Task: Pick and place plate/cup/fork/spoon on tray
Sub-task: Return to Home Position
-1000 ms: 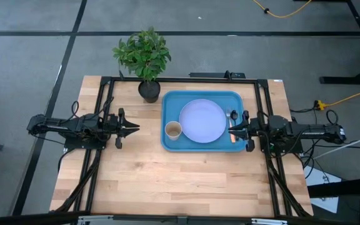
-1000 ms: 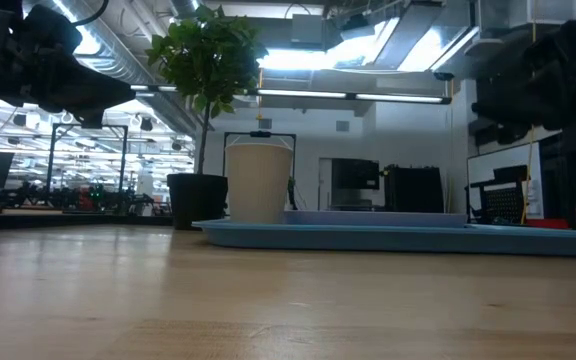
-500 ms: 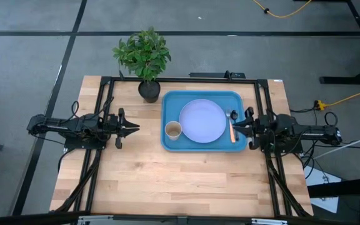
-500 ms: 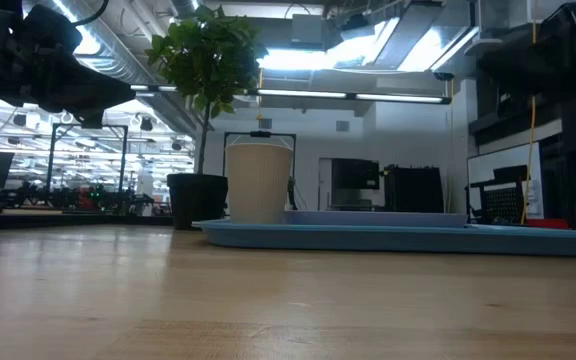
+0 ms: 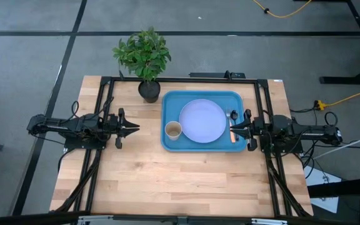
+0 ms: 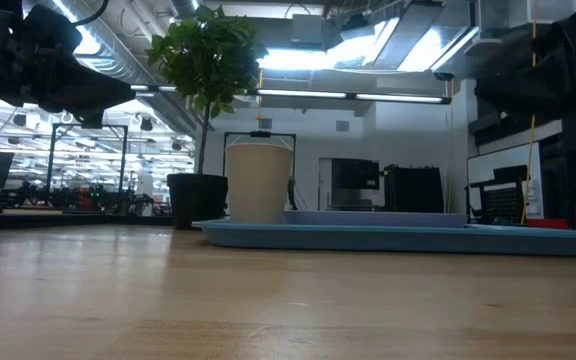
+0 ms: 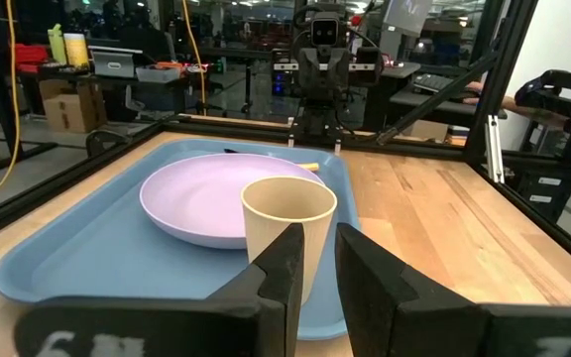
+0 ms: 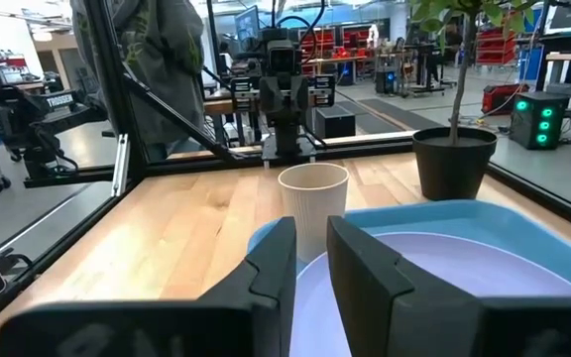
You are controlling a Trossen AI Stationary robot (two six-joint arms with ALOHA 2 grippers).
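Blue tray [image 5: 170,105] holds plate [image 5: 202,120], cup [image 5: 174,130] and spoon [image 5: 234,115].

Leafy plant [image 5: 143,53] in a dark pot [image 5: 149,91] stands at the far edge of the wood table [image 5: 167,181], just inside the black frame [image 5: 186,79]. Grey floor [image 5: 30,37] all round, yellow cable [image 5: 286,11] on it beyond the table, another [image 5: 349,97] off the right side. Room behind: box with green lights [image 8: 543,117], cardboard boxes [image 7: 67,104], and a dark jacket [image 8: 167,69] behind the frame post, possibly on a person, can't tell.
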